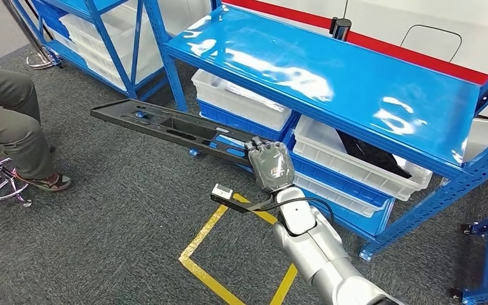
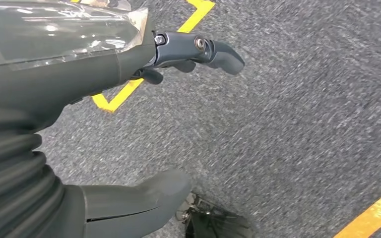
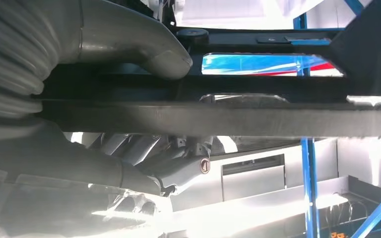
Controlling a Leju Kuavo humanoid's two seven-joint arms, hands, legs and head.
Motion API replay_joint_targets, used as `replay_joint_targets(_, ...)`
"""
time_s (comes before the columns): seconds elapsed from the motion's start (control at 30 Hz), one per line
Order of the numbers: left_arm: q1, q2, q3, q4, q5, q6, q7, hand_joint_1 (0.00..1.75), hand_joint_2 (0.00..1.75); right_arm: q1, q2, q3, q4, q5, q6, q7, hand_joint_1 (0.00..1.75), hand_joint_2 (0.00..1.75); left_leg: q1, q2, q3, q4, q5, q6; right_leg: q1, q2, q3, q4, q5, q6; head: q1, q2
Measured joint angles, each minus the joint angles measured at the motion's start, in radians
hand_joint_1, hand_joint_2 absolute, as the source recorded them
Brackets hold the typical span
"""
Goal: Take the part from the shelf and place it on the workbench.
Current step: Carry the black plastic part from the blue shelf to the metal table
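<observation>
Head view, right hand (image 1: 271, 166) covering part's (image 1: 165, 126) end

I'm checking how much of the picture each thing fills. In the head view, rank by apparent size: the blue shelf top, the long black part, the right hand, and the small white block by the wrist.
1. Blue shelf top, largest.
2. Long black part.
3. Right hand, which holds that part's near end.
4. Small white block, smallest.
Nearness to the camera enlarges the hand somewhat; the order stands.

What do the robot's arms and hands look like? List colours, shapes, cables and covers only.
The right arm is built of rounded silver segments; a black cable loops beside its wrist. The right hand is grey with lighter fingers. At the wrist cameras, the left hand shows a grey ribbed cover, a thick grey thumb, dark fingers with silver screws, and clear plastic film.
</observation>
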Motion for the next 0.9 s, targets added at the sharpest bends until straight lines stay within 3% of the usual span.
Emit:
replay_joint_targets(0.07,-0.001,0.001,0.0,0.0,-0.002,0.001,0.0,0.0,1.75,-0.001,0.003,0.0,0.0,0.0,0.0,0.001,1.75,1.75,0.001,0.045,-0.041,0.086,-0.051,-0.009,-0.002,-0.016,0.001,-0.003,0.002,-0.014,-0.009,0.0)
replay_joint_targets(0.13,-0.003,0.001,0.0,0.0,-0.003,0.001,0.0,0.0,1.75,0.001,0.003,0.0,0.0,0.0,0.0,0.003,1.75,1.75,0.005,0.073,-0.106,0.216,-0.11,-0.016,0.002,-0.035,0.0,-0.003,0.0,-0.022,-0.015,0.0)
replay_joint_targets(0.17,-0.003,0.001,0.0,0.0,-0.004,0.002,0.0,0.0,1.75,0.003,0.002,0.0,0.0,0.0,0.0,0.004,1.75,1.75,0.006,0.078,-0.127,0.257,-0.121,-0.018,0.005,-0.045,0.0,-0.003,0.0,-0.023,-0.015,0.0)
replay_joint_targets(0.2,-0.003,0.001,0.0,0.0,-0.004,0.002,0.0,0.0,1.75,0.005,0.002,0.0,0.0,0.0,0.0,0.005,1.75,1.75,0.007,0.081,-0.129,0.261,-0.113,-0.018,0.006,-0.055,-0.001,-0.003,0.0,-0.023,-0.015,0.0)
replay_joint_targets(0.23,-0.002,0.002,0.0,0.0,-0.004,0.002,0.0,0.0,1.75,0.007,0.001,0.0,0.0,0.0,0.0,0.005,1.75,1.75,0.008,0.085,-0.109,0.225,-0.089,-0.017,0.007,-0.064,0.0,-0.003,-0.001,-0.023,-0.015,0.0)
replay_joint_targets(0.3,-0.004,0.003,0.0,0.0,-0.005,0.003,0.0,0.0,1.75,0.008,0.002,0.0,-0.001,0.0,0.0,0.006,1.75,1.75,0.004,0.118,-0.032,0.088,-0.032,-0.008,0.011,-0.079,0.001,-0.002,-0.002,-0.021,-0.016,0.0)
replay_joint_targets(0.37,-0.007,0.005,0.0,0.0,-0.006,0.004,0.0,0.0,1.75,0.006,0.002,0.0,-0.001,0.0,0.0,0.006,1.75,1.75,-0.004,0.146,0.015,0.002,-0.009,0.003,0.019,-0.092,0.002,-0.003,-0.004,-0.016,-0.014,0.0)
replay_joint_targets(0.4,-0.008,0.005,0.0,0.0,-0.006,0.004,0.0,0.0,1.75,0.006,0.002,0.0,-0.002,0.0,0.0,0.006,1.75,1.75,-0.008,0.147,0.018,-0.008,-0.009,0.008,0.022,-0.099,0.003,-0.004,-0.005,-0.011,-0.013,0.0)
replay_joint_targets(0.47,-0.007,0.006,0.0,0.0,-0.006,0.005,0.0,0.0,1.75,0.006,0.002,0.0,-0.002,0.0,0.0,0.007,1.75,1.75,-0.008,0.127,0.019,-0.016,-0.002,0.018,0.024,-0.111,0.003,-0.006,-0.007,0.0,-0.012,0.0)
replay_joint_targets(0.53,-0.006,0.005,0.0,0.0,-0.006,0.005,0.0,0.0,1.75,0.006,0.002,0.0,-0.003,0.0,0.0,0.007,1.75,1.75,-0.004,0.109,0.025,-0.031,0.01,0.031,0.023,-0.082,-0.011,0.029,-0.029,0.005,-0.009,0.0)
replay_joint_targets(0.6,-0.008,0.004,0.0,0.0,-0.007,0.005,0.0,0.0,1.75,0.008,-0.002,0.0,-0.003,0.0,0.0,0.007,1.75,1.75,-0.003,0.088,0.027,-0.037,0.017,0.039,0.018,-0.038,-0.064,0.146,-0.084,-0.001,-0.005,0.0)
replay_joint_targets(0.67,-0.008,0.003,0.0,0.0,-0.007,0.005,0.0,0.0,1.75,0.014,-0.008,0.0,-0.002,0.0,0.0,0.008,1.75,1.75,-0.003,0.062,0.025,-0.037,0.018,0.041,0.014,-0.024,-0.123,0.268,-0.127,0.0,-0.002,0.0)
replay_joint_targets(0.7,-0.007,0.003,0.0,0.0,-0.007,0.005,0.0,0.0,1.75,0.016,-0.011,0.0,-0.002,0.0,0.0,0.009,1.75,1.75,-0.003,0.049,0.025,-0.036,0.018,0.04,0.013,-0.022,-0.132,0.283,-0.126,0.007,-0.001,0.0)
replay_joint_targets(0.73,-0.006,0.002,0.0,0.0,-0.006,0.005,0.0,0.0,1.75,0.018,-0.012,0.0,-0.002,0.0,0.0,0.009,1.75,1.75,-0.003,0.036,0.025,-0.034,0.018,0.04,0.011,-0.02,-0.118,0.252,-0.107,0.018,0.0,0.0)
replay_joint_targets(0.8,-0.005,0.002,0.0,0.0,-0.007,0.004,0.0,0.0,1.75,0.018,-0.013,0.0,-0.002,0.0,0.0,0.009,1.75,1.75,-0.002,0.012,0.024,-0.028,0.016,0.036,0.004,-0.003,-0.055,0.113,-0.048,0.036,0.002,0.0)
replay_joint_targets(0.83,-0.005,0.002,0.0,0.0,-0.007,0.004,0.0,0.0,1.75,0.017,-0.013,0.0,-0.002,0.0,0.0,0.009,1.75,1.75,-0.003,0.002,0.021,-0.023,0.014,0.031,0.002,0.006,-0.026,0.052,-0.024,0.037,0.004,0.0)
replay_joint_targets(0.9,-0.004,0.002,0.0,0.0,-0.008,0.003,0.0,0.0,1.75,0.017,-0.013,0.0,-0.002,0.0,0.0,0.012,1.75,1.75,-0.005,-0.012,0.014,-0.017,0.013,0.02,0.003,0.015,-0.004,0.004,-0.007,0.026,0.004,0.0)
